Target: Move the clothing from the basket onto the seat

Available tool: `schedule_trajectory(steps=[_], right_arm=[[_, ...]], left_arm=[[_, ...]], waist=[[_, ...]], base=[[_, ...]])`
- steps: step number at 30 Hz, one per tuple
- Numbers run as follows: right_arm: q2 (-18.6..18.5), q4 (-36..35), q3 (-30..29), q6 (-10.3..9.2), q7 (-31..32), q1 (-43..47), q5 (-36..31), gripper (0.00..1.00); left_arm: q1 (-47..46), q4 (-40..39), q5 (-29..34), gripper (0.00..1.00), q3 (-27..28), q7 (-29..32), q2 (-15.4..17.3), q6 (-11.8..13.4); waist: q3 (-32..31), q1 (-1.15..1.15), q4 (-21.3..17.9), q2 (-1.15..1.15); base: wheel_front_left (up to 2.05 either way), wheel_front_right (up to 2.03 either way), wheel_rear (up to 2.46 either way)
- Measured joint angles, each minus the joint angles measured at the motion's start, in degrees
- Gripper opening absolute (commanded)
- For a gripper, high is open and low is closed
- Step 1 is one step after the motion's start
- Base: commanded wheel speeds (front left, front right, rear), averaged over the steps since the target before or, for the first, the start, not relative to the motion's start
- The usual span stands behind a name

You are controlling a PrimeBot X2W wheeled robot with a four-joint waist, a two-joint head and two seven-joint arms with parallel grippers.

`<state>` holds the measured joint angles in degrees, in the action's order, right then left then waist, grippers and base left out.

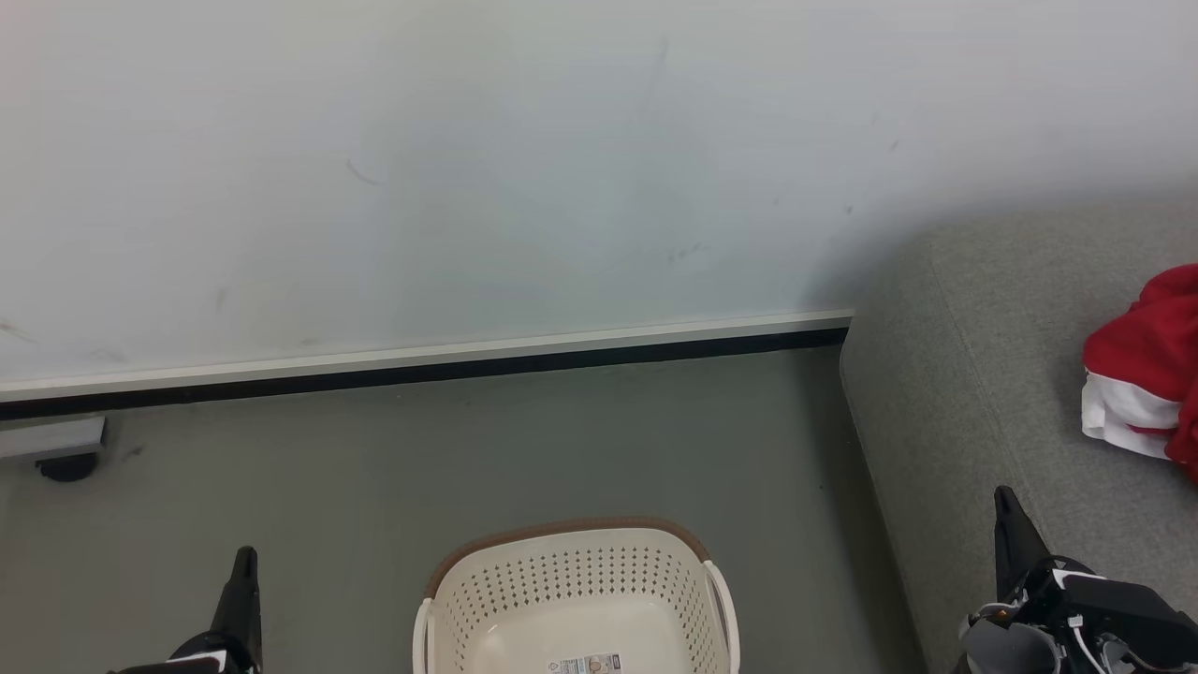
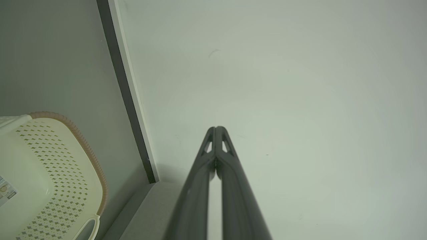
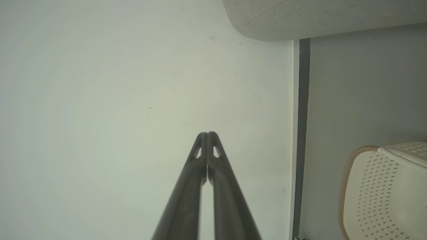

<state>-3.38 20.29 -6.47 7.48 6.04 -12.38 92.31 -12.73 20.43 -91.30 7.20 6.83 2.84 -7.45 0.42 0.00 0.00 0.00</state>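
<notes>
Both closed and empty, the left pincer (image 1: 245, 557) and right pincer (image 1: 1005, 496) flanked the basket (image 1: 576, 580), while the red clothing (image 1: 1146, 360) lay on the seat (image 1: 973, 402), ahead and right of the nearer right pincer.

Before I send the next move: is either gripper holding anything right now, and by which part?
Nothing is held. The left gripper and right gripper are both shut on empty air; the clothing lies on the seat.
</notes>
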Motion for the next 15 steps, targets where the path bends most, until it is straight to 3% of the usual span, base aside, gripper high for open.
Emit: schedule_trajectory(steps=[15], right_arm=[[0.1, 0.0, -0.1, 0.0, 0.0, 0.0, -0.1, 0.0]], left_arm=[[0.0, 0.0, 0.0, 0.0, 0.0, 0.0, 0.0, 0.0]], waist=[[0.0, 0.0, 0.0, 0.0]], base=[[0.0, 0.0, 0.0]])
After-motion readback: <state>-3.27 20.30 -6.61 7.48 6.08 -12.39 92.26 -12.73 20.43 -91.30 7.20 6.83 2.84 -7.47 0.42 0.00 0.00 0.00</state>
